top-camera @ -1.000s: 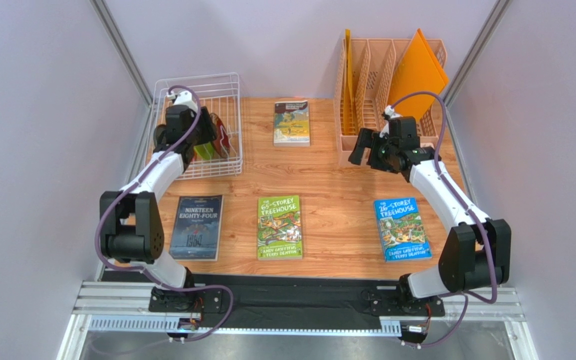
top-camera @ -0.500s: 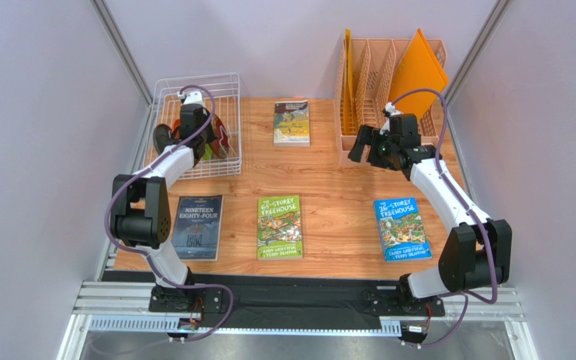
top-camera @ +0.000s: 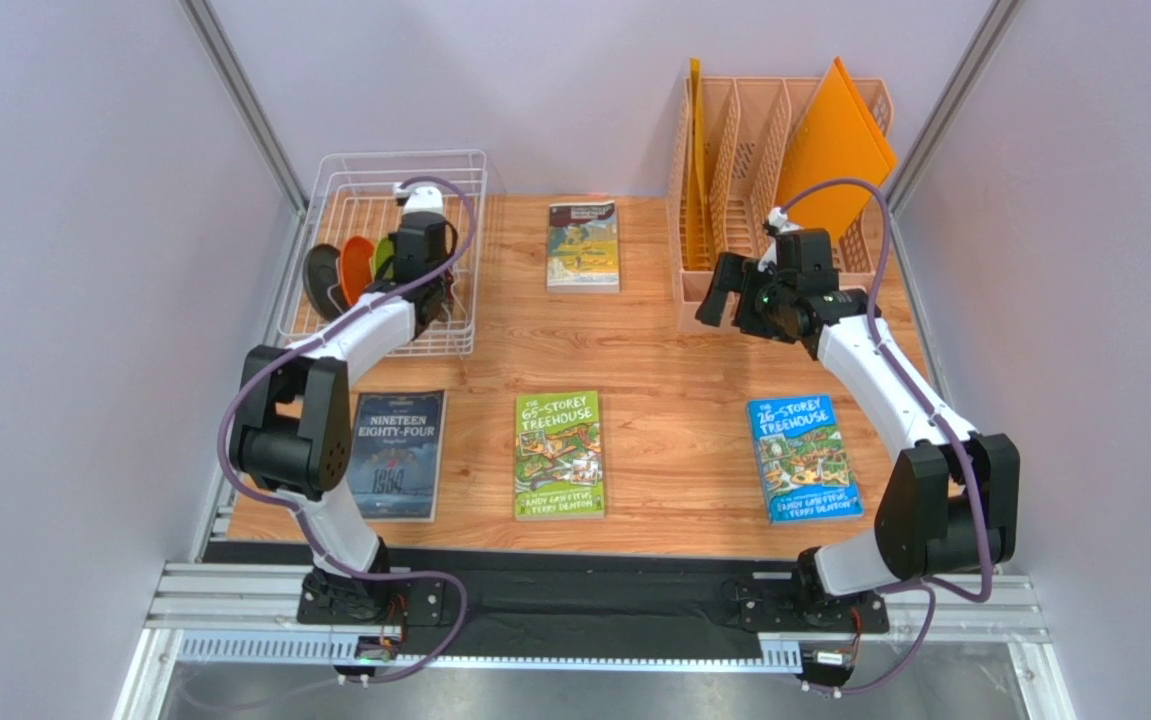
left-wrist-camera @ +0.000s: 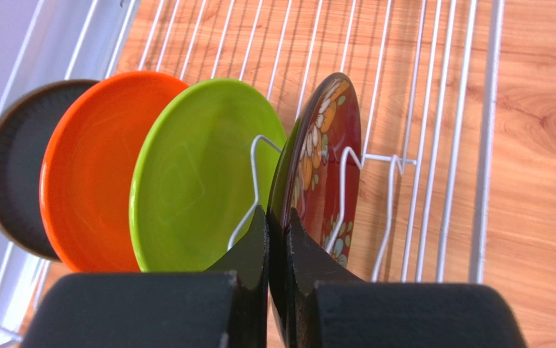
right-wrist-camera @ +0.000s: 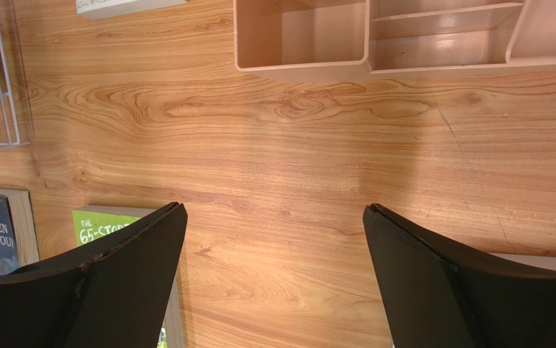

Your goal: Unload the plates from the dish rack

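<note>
1. My left tool (left-wrist-camera: 277,217) is pressed together on the rim of the dark red plate (left-wrist-camera: 328,159), one finger on each face. It is a thin edge pinch.
2. That plate stands on edge in the dish rack (left-wrist-camera: 487,130), between upright prongs (left-wrist-camera: 390,210). The lime green plate (left-wrist-camera: 201,174) is just beside it, then the orange plate (left-wrist-camera: 88,174) and the dark teal plate (left-wrist-camera: 16,167).
3. My right tool (right-wrist-camera: 273,210) is spread wide and holds nothing, above bare table (right-wrist-camera: 295,145) near the peach organizer (right-wrist-camera: 302,36).
4. Hazard: a tilted lift can hook the rim on a prong and drag the light rack along.
5. Hazard: an edge pinch lets the plate pivot or slip, and a swing towards the green plate can topple the row.
6. The left wrist view shows the pinch and the prongs. In the top view my arm covers the red plate.
7. Only the top view places the rack in the far left corner, with books (top-camera: 559,453) lying across the table.
</note>
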You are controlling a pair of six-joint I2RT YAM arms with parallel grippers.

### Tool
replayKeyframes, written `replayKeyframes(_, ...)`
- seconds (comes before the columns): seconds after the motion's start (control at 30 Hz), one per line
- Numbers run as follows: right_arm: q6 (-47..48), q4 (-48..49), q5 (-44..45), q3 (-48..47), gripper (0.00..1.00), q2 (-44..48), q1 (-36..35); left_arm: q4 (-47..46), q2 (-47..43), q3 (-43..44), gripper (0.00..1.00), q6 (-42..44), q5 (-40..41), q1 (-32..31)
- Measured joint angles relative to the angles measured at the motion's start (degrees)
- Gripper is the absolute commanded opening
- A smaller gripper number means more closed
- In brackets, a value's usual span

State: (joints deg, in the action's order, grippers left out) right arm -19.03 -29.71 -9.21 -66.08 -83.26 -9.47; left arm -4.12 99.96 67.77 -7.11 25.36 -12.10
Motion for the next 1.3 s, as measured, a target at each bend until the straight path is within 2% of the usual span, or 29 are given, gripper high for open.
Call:
replayKeyframes(0.27,0.0,-0.4,0.3,0.0,1.00,0.3,0.0,2.6,-0.5,2.8,0.00,7.1,11.3,-7.3)
replayKeyframes(0.63,0.0,-0.3,-1.7,0.0,1.00,4.4,-0.1,6.6,-13.0,5.0,0.00,8.1,16.7,-8.0)
replayKeyframes(0.77,0.0,1.0,-3.2,1.3,1.00,6.1,-0.9,13.2,-19.2,5.1,0.00,3.5,10.3,-8.0)
replayKeyframes(0.87,-0.5,2.2,-4.9,3.2,0.99,6.9,-2.7,16.4,-24.0,3.8,0.00,-2.6,0.1,-8.0)
replayKeyframes(1.0,-2.0,5.5,-7.7,5.7,0.98,6.9,-5.4,15.8,-29.0,-3.3,0.00,-10.9,-12.3,-8.1)
replayKeyframes(1.1,-4.0,9.1,-9.8,7.6,0.98,6.9,-7.8,14.6,-29.0,-8.1,0.00,-16.8,-20.4,-8.2)
replayKeyframes(1.3,-8.7,17.8,-13.2,11.0,0.97,7.0,-11.9,9.7,-27.5,-16.5,0.00,-26.6,-31.0,-8.2)
